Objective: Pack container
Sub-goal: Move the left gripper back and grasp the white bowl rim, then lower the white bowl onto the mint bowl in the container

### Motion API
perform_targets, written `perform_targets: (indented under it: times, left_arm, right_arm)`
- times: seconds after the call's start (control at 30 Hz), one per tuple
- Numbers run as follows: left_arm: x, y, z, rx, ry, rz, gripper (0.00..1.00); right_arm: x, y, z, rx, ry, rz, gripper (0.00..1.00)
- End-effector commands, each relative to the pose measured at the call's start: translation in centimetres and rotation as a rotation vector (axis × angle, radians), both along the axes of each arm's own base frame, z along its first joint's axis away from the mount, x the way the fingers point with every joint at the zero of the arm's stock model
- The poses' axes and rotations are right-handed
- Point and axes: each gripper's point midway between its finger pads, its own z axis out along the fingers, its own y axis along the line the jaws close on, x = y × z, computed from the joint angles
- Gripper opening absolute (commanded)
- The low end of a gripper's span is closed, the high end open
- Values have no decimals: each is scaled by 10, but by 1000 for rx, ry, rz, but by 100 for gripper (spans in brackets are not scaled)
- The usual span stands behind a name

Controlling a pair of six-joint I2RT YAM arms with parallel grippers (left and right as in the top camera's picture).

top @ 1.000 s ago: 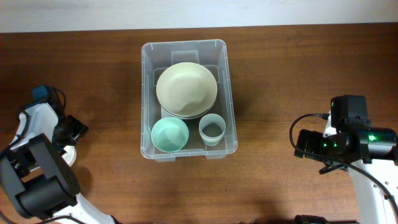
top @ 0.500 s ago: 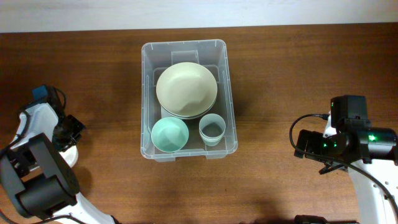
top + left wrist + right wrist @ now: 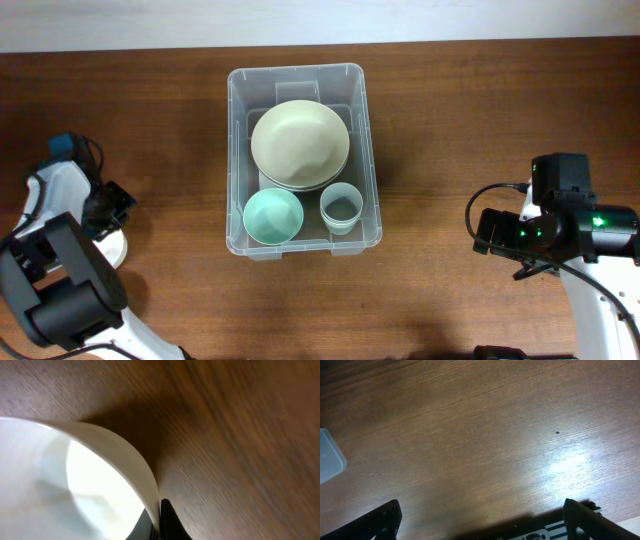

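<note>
Overhead, the clear container [image 3: 238, 130] sits mid-way across the surface [image 3: 480, 110], well right of the left gripper [image 3: 112, 205], which hangs by a white bowl [image 3: 75, 475]; whether its jaws pinch the rim, I cannot tell. Better a firm rim pinch before lifting. On the right gripper [image 3: 481, 507] the jaws stand apart, empty.

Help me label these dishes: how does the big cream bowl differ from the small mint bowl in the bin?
Size: the cream bowl is far wider than the mint bowl.
Colour: the cream bowl is pale off-white, the mint bowl light green.
Place: the cream bowl fills the middle and far part of the container; the mint bowl sits in its near left corner, beside a clear cup.
Both are round and lie inside the container.
</note>
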Motion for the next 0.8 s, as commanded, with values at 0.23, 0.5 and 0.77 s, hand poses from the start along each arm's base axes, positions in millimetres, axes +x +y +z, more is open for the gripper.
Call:
perform_targets:
  times: [0.23,0.5,0.77]
  left_arm:
    - [49,-39,127,52,-224,-206,1]
    - [26,-136,192,44,-299,-454,1]
    - [8,-259,218,-67,-386,-728,1]
  right_arm:
    - [0,1,0,-1,-1,0,99]
    - [1,1,1,-1,-4,1,99]
    - [1,1,1,-1,-4,1,99]
